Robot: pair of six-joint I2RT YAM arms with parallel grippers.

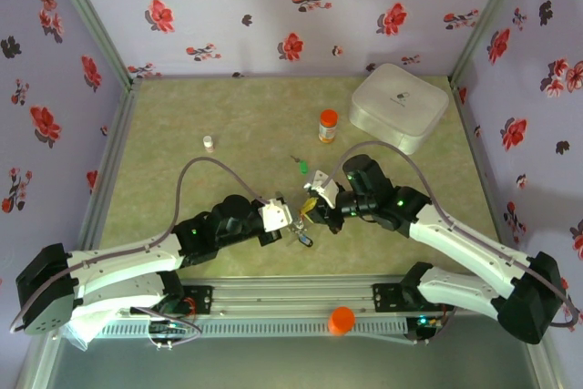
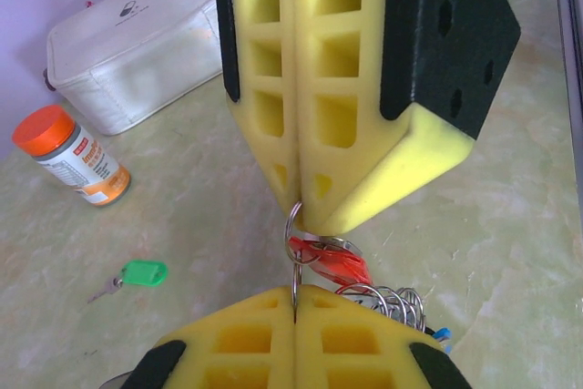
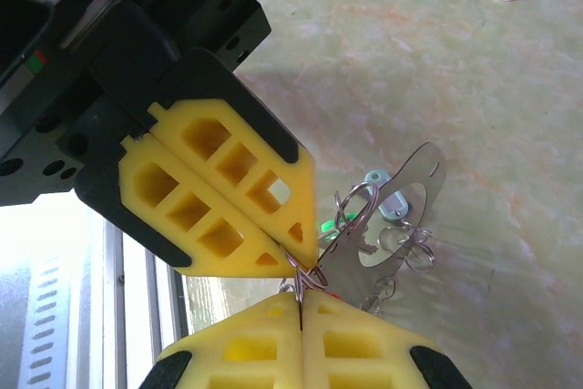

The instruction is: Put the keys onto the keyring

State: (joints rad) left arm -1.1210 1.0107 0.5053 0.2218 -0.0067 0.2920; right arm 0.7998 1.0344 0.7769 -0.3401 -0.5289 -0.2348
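My left gripper (image 1: 292, 222) and right gripper (image 1: 312, 211) meet tip to tip well above the table, near the middle. Each is shut on its own small wire ring (image 2: 294, 252), and the two rings are linked. A red-tagged key (image 2: 335, 263) hangs there beside several more wire rings (image 2: 393, 302). Past my right gripper (image 3: 301, 302) dangles the keyring (image 3: 435, 168), a flat grey metal hoop, with teal (image 3: 390, 202) and green (image 3: 325, 225) tags behind it. A loose green-tagged key (image 1: 300, 168) lies on the table.
An orange-capped bottle (image 1: 328, 125) stands behind the grippers, with a white lidded box (image 1: 399, 107) at the back right. A small white vial (image 1: 208, 142) stands to the back left. An orange cap (image 1: 342, 319) sits on the front rail.
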